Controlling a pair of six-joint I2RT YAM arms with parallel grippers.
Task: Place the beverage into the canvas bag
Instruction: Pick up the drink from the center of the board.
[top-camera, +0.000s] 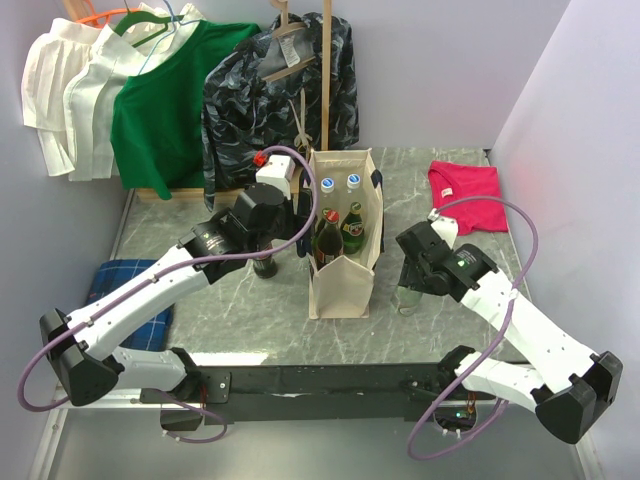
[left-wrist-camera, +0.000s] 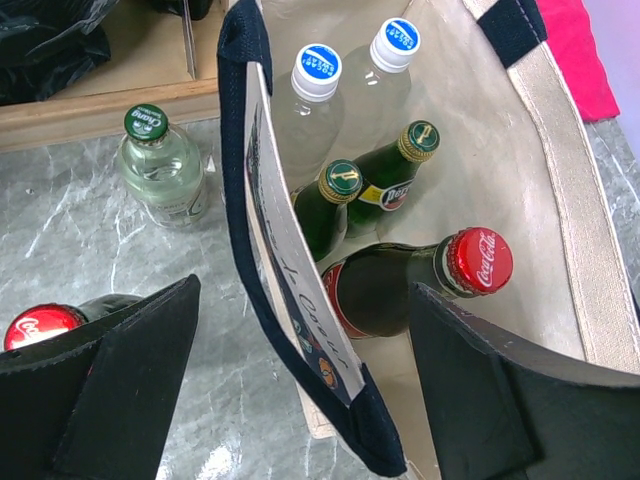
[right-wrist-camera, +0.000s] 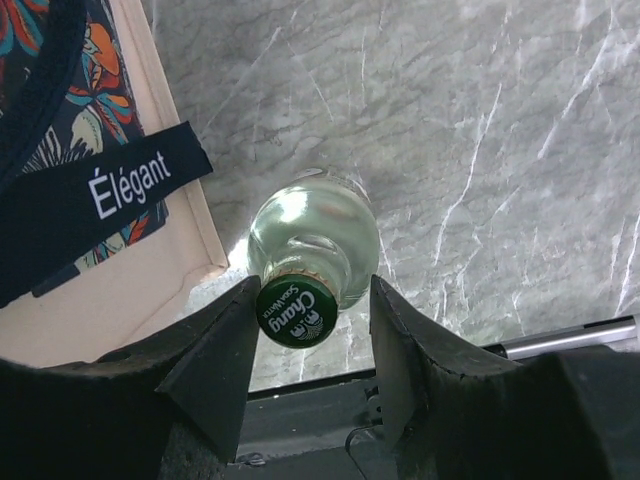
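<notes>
Green-capped bottle, right wrist view: the Chang bottle (right-wrist-camera: 310, 225) stands upright on the marble surface (right-wrist-camera: 480, 120), just beside the foot of the canvas bag (right-wrist-camera: 110, 305) and outside it.
Grip, same view: the right tool (right-wrist-camera: 315, 285) is spread, one finger either side of the cap. A sliver of gap shows on one side, so no pinch is visible.
Doing it well: likely sink below the cap's lip, centre the neck and squeeze squarely. Then lift straight up, since the bag stands taller than the bottle.
Bag mouth, left wrist view: the left tool (left-wrist-camera: 300, 290) is spread wide astride the bag's wall, one finger outside and one above a leaning cola bottle (left-wrist-camera: 390, 290). It pinches nothing.
Seen here: the load, two clear blue-capped bottles (left-wrist-camera: 318, 75) and two green gold-capped bottles (left-wrist-camera: 345, 185). Free room seems to lie on the side towards the right arm.
Top view: both arms flank the bag. Only this view shows the crossing from bottle to rim, and that the left tool crowds the mouth.
</notes>
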